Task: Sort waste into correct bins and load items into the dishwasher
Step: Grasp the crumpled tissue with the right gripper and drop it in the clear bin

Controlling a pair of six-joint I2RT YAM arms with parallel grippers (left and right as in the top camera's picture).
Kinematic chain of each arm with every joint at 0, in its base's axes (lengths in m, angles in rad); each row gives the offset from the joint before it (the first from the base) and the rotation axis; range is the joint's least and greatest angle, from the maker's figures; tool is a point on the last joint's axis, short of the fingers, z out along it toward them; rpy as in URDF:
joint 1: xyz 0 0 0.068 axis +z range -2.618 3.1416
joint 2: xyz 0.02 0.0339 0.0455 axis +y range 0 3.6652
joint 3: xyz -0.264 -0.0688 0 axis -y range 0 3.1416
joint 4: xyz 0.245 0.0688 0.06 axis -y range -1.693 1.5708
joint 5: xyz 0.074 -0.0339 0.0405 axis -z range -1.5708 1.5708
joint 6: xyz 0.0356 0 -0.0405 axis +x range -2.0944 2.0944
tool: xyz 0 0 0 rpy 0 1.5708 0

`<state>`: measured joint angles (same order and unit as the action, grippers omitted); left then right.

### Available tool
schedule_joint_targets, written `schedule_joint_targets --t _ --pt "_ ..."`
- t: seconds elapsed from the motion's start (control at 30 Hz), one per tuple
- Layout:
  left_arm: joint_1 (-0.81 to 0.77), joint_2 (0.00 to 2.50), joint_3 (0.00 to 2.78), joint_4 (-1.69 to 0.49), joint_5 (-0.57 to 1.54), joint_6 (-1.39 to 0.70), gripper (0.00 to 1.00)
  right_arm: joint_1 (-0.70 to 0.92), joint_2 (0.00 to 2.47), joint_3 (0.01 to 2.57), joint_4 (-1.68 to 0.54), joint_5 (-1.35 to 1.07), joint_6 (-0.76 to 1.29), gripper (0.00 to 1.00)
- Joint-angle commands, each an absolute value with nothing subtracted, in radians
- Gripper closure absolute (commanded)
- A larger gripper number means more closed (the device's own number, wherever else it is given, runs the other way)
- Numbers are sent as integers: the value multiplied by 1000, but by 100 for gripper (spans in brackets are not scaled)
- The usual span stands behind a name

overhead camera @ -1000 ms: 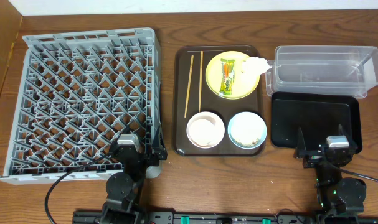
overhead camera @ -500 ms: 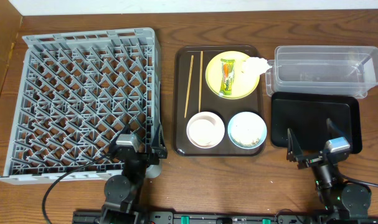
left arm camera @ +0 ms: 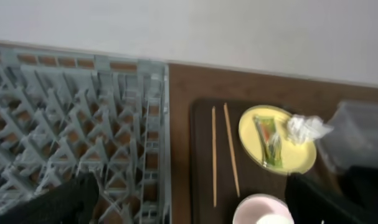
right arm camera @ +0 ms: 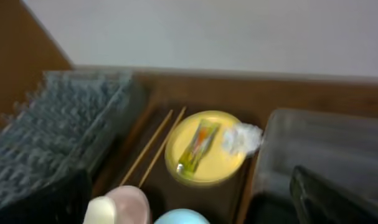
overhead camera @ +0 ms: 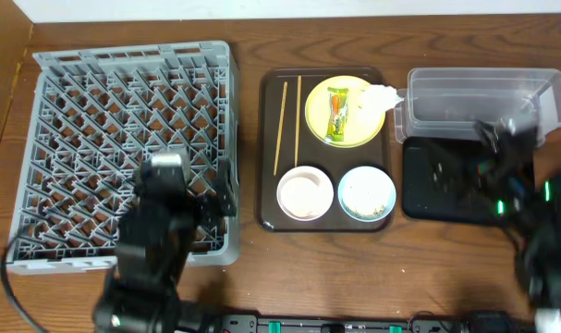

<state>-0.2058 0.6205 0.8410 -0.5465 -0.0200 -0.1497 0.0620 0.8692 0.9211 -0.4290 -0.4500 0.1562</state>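
Both grippers are spread wide and hold nothing. The left gripper (left arm camera: 198, 196) hangs over the lower right of the rack (overhead camera: 95, 120). The right gripper (right arm camera: 192, 199), blurred, is over the black tray (overhead camera: 437, 185) at the frame's right. At centre, on the brown tray (overhead camera: 267, 139), the wrapper (overhead camera: 337, 114) lies on the plate (overhead camera: 359, 129), with the tissue (overhead camera: 382, 95) at the plate's upper-right rim and the chopsticks (overhead camera: 280, 125) left of it.

— What do the arms look like?
— The left arm (overhead camera: 155, 250) is black with a pale grey block (overhead camera: 164, 169) on top and a thin black cable (overhead camera: 5, 282). The right arm (overhead camera: 525, 199) is black too, blurred, with small green lights (overhead camera: 500, 206).
— And the fingers (left arm camera: 58, 202)?
— Plain black.
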Motion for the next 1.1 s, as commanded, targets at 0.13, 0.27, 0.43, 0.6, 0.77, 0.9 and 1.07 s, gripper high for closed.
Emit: schedule_joint_targets --t 0.13,0.27,0.43,0.6,0.77,0.9,1.07 --pt "-208 803 1000 -627 20 -136 4 155 1363 1399 -750 -552 9 1" --pt "-208 834 1000 -658 19 -136 4 163 1496 1453 -725 -688 73 1" --pt "-208 857 999 -696 19 -136 4 250 1634 1503 -728 -508 65 1" --pt "-208 881 999 -703 19 -136 4 362 1776 1585 -752 -128 9 1" --pt "-208 904 999 -703 19 -136 4 427 1903 1592 -646 132 11 11" --pt "-208 922 999 -703 19 -136 4 434 2005 1592 -588 239 30 16" --pt "-208 945 999 -703 19 -136 4 410 2115 1592 -522 228 60 23"
